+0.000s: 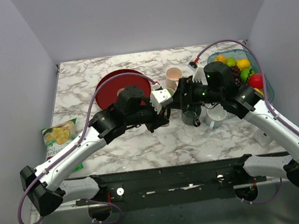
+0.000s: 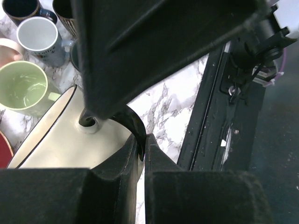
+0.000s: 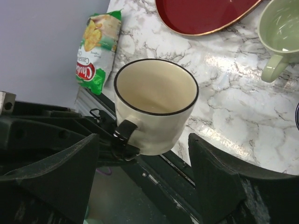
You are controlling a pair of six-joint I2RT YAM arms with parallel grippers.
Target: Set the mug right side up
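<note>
The left gripper (image 2: 142, 144) was clamped on the handle (image 2: 133, 126) of the cream mug (image 3: 154, 107), lifted above the middle of the table (image 3: 233, 112). The right gripper (image 3: 142, 154) stood apart around it. If the left let go early, the mug could fall.

On the marble table (image 1: 143, 145), a red plate (image 1: 107, 91) sits at the back left with a peach cup (image 1: 173, 76) just beside it, a pale green mug (image 3: 279, 25) stands near the plate, a blue tray (image 1: 266, 84) of fruit stands far right, and a green chips bag (image 1: 60, 136) lies at the left edge.
</note>
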